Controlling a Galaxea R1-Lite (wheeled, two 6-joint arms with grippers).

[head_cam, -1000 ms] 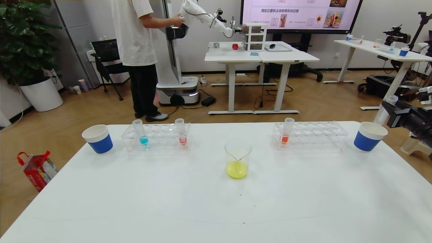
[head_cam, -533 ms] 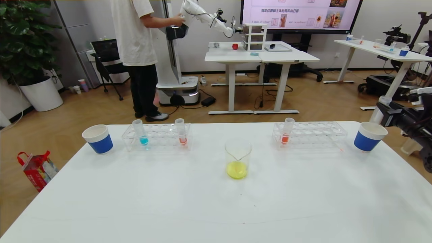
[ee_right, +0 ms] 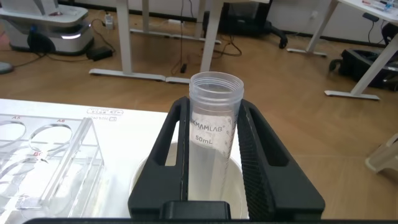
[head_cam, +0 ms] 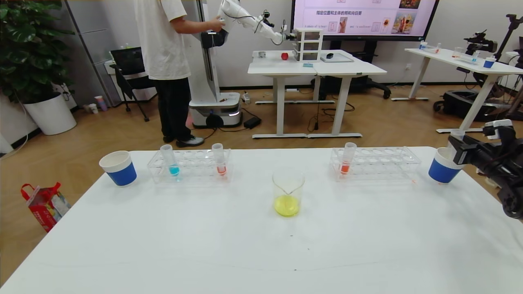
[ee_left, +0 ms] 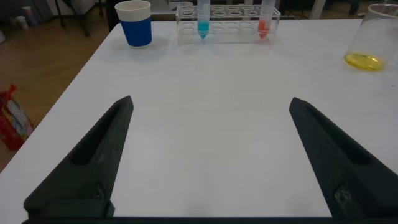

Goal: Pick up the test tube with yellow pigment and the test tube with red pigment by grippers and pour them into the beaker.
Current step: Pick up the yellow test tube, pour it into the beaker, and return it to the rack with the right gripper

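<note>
My right gripper (ee_right: 214, 155) clamps the emptied test tube (ee_right: 212, 124) above the right paper cup (head_cam: 443, 170) for discarding; my left gripper (ee_left: 211, 155) gapes idle.

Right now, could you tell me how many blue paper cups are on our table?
2: one blue cup at the table's left end beside the left rack, one blue cup at the right end, under the right hand.

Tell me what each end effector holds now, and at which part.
The right end effector grips an emptied clear plastic test tube by its upper body, below the open rim, above the blue paper cup. The left end effector is open and holds nothing.
</note>
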